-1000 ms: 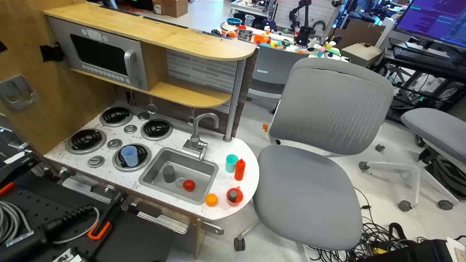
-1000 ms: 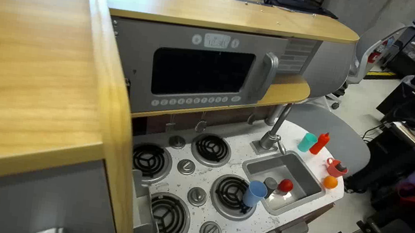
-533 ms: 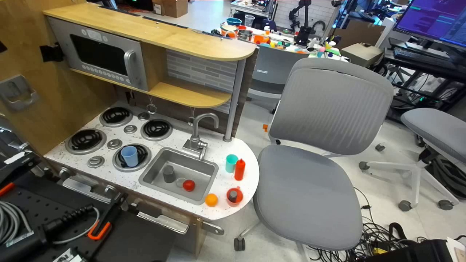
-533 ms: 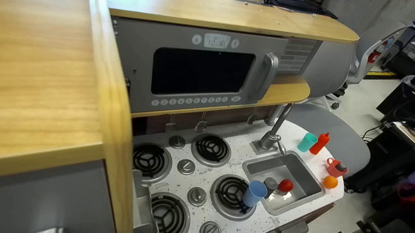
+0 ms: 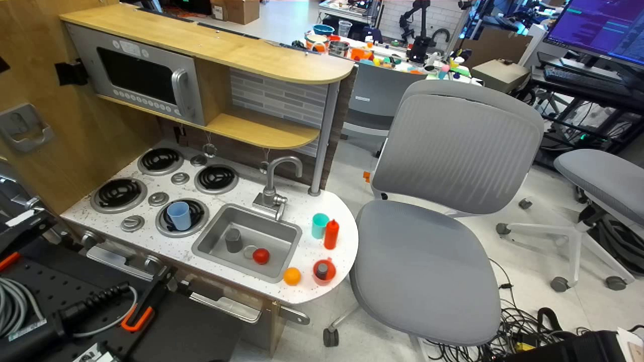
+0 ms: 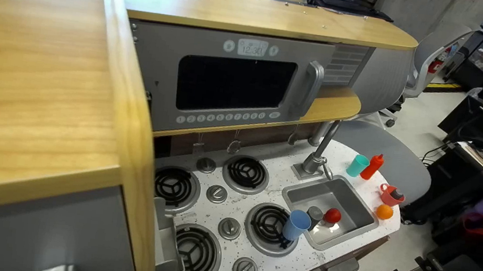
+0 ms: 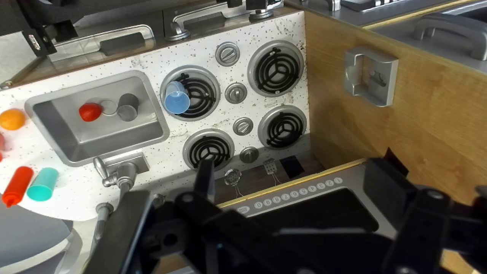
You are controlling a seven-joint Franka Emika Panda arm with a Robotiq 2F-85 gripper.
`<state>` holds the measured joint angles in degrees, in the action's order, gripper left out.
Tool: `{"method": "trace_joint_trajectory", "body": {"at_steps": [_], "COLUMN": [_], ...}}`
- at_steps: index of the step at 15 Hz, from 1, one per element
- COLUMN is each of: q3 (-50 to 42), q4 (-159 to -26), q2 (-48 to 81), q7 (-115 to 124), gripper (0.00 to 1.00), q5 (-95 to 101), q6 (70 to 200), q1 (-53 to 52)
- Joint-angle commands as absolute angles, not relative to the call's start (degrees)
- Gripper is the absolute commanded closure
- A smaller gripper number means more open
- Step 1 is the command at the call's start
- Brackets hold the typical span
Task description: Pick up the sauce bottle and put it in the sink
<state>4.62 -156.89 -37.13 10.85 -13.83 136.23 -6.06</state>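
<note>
The sauce bottle (image 5: 331,235) is small, red and upright on the rounded end of the white counter, close beside a teal cup. It also shows in an exterior view (image 6: 372,166) and at the left edge of the wrist view (image 7: 18,185). The sink (image 5: 266,235) is a grey basin between the bottle and the burners; it shows in an exterior view (image 6: 351,219) and in the wrist view (image 7: 110,135). It holds a red ball-like piece and a grey cup. My gripper (image 7: 293,167) is open and empty, above the microwave side, far from the bottle. Neither exterior view shows it.
The teal cup (image 5: 319,225), an orange ball (image 5: 292,276) and a red cup (image 5: 324,277) with a dark piece inside stand near the bottle. A blue cup (image 5: 179,215) stands on a burner. The faucet (image 5: 274,186), post (image 5: 324,141) and shelf (image 5: 266,125) rise behind the sink.
</note>
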Motion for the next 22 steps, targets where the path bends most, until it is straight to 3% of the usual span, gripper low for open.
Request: {"method": "trace_joint_trajectory", "body": {"at_steps": [1, 22], "q3": [4.7, 2.04], "q4": [-156.81, -157.48], "q2": [-37.14, -34.66], "q7": [10.79, 7.14], "gripper": [0.0, 0.0], "q5": [-13.88, -12.49], "q6": [136.09, 138.56], "q1": [-5.95, -3.08]}}
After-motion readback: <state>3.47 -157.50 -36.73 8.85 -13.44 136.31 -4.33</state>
